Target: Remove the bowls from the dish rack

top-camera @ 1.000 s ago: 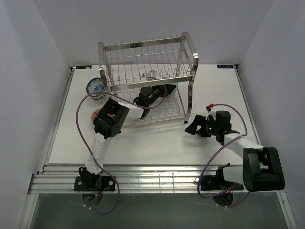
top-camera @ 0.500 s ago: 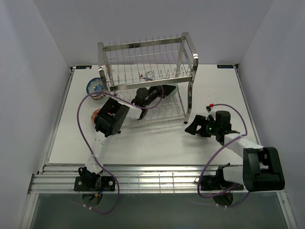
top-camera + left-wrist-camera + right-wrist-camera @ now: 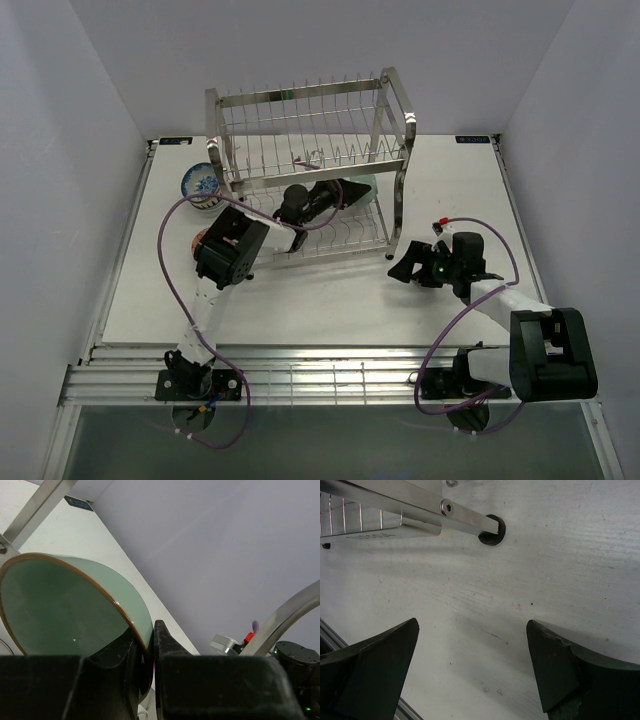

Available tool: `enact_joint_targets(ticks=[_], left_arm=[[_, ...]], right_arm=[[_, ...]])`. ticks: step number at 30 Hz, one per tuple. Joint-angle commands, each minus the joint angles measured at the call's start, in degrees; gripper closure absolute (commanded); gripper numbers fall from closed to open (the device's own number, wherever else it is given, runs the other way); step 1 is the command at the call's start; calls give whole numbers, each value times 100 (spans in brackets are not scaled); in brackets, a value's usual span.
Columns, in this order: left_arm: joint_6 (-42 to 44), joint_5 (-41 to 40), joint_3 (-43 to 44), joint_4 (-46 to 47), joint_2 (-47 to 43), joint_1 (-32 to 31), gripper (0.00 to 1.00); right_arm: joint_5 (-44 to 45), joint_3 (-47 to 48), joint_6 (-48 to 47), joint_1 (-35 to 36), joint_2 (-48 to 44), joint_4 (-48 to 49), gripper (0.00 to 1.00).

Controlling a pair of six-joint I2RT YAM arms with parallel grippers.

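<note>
**Mint-green bowl pinched by its rim in the rack's lower tier**

The pale mint-green bowl [image 3: 65, 605] is held tilted on edge inside the lower tier of the dish rack [image 3: 310, 130], towards its right end. Its brown-edged rim is clamped between the left jaws, with one finger [image 3: 117, 652] inside the wall and the other [image 3: 167, 645] outside. The right jaws stand wide apart and empty over the desk [image 3: 330, 300], just beside the rack's front right foot [image 3: 492, 530]. The bowl is best drawn out through the open front. It should be kept low enough to pass under the upper tier's rail and steady enough not to catch the wires. A rim pinch lets a bowl swing, so a slow pull is advised. A spot beside the blue-and-white bowl [image 3: 200, 185], on the desk left of the rack, seems suitable.
</note>
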Motion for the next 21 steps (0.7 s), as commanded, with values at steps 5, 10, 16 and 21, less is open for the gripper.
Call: enact_joint_targets(ticks=[5,10,16,21], left_arm=[[-643,297,-458,449,-917,-36,100],[-751,332,-846,380,-1418,-89,100],[-645,446,-1102,318,-1866,-168,100],[-926,429,-1435,178,-2314,-194,100]], right_arm=[[-18,95,-81,15,-111,138,6],[-53,77,-81,15,-119,164,6],[-106,68,-81,15,-84,173,7],[-97,50,-90,24,-119,146,7]])
